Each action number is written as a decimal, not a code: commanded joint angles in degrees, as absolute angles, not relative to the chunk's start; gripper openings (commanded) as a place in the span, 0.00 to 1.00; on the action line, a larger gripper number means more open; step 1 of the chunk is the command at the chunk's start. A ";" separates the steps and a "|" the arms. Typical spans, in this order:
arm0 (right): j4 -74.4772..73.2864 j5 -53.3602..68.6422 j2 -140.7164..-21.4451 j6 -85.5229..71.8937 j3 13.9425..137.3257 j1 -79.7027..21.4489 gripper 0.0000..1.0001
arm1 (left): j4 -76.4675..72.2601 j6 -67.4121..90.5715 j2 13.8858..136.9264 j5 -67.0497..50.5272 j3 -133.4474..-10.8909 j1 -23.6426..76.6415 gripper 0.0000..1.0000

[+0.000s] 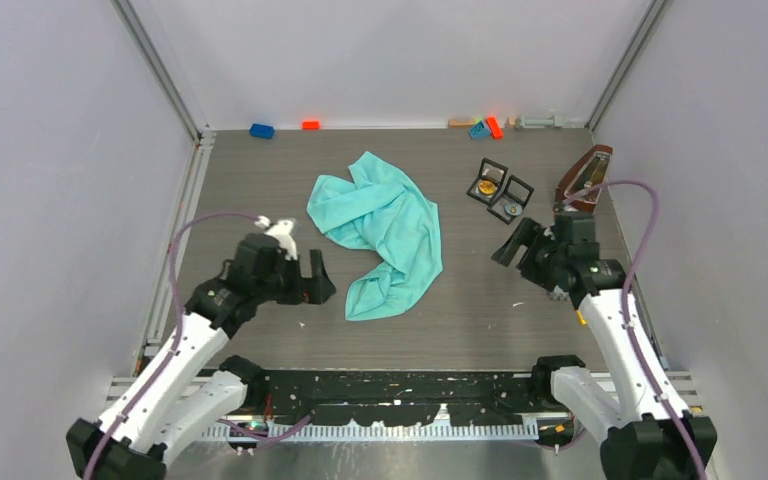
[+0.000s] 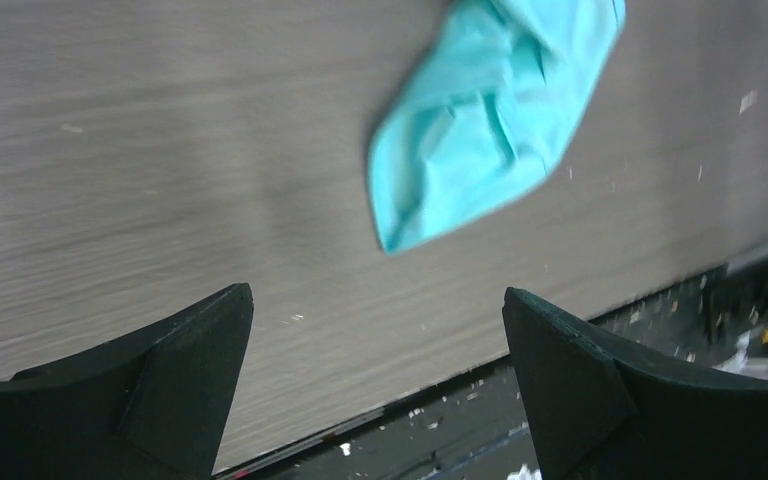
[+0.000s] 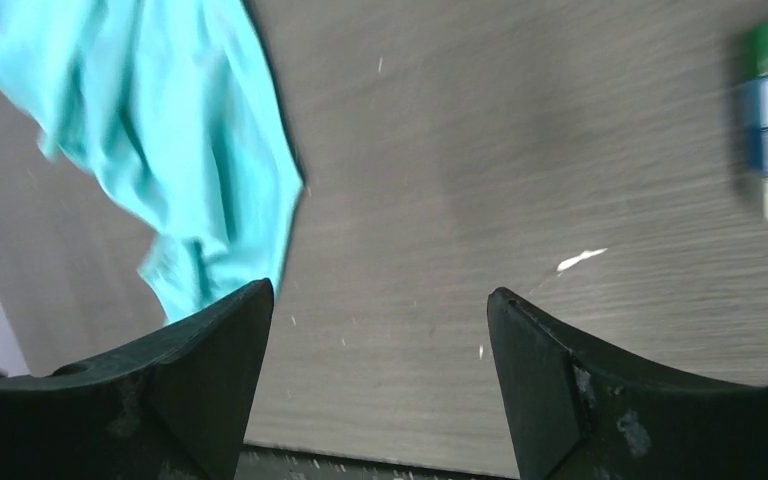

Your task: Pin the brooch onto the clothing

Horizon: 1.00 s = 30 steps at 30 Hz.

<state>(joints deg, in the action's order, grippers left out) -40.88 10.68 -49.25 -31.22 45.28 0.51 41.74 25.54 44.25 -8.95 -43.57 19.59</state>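
Grey wood-grain table [image 1: 260,180], walled in pale panels on three sides.

Turquoise clothing [image 1: 380,235], crumpled in a long heap at mid-table. Runs from far centre down toward the near edge, narrowing to a folded tip. Lies between the two arms, touching neither.

Left gripper [image 1: 317,275], at the near-left of that folded tip, just beside it yet apart. Points its black fingers [image 2: 175,385] toward the cloth. Seen from the left wrist, stands with jaws spread wide over bare tabletop, nothing between them, the cloth's tip [image 2: 480,120] beyond.

Right gripper [image 1: 515,238], to the right of the heap, well apart from it. Shows jaws wide in the right wrist view [image 3: 380,290] too, holding nothing, with cloth at upper left.

Brown upright stand [image 1: 585,180] near the right wall.

Two small open black cases [image 1: 500,190] just beyond the right gripper, touching each other. Holds a gold round piece [image 1: 486,186], the farther one.

Small coloured blocks along the far edge: blue [image 1: 261,131], orange [image 1: 310,125], a teal-and-orange cluster [image 1: 487,128].
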 commanded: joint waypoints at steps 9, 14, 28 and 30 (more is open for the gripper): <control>-24.99 -8.08 -60.42 -45.55 37.48 -29.72 0.72 | 19.97 38.59 65.13 20.20 -37.53 59.13 0.98; -21.14 -10.51 -66.95 -47.79 38.05 -35.86 0.68 | 22.36 37.74 73.07 30.27 -40.82 61.48 0.98; -15.44 -12.47 -81.42 -48.61 42.63 -42.20 0.64 | 14.30 38.58 77.45 28.55 -37.69 57.20 0.83; -15.18 -12.78 -82.73 -48.60 43.45 -42.78 0.63 | 12.35 38.63 77.94 26.65 -36.85 56.05 0.80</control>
<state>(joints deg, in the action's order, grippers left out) -19.05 -9.98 -80.90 -47.59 40.12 -41.30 18.22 37.36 77.41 27.88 -38.17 57.76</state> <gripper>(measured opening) 0.641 0.825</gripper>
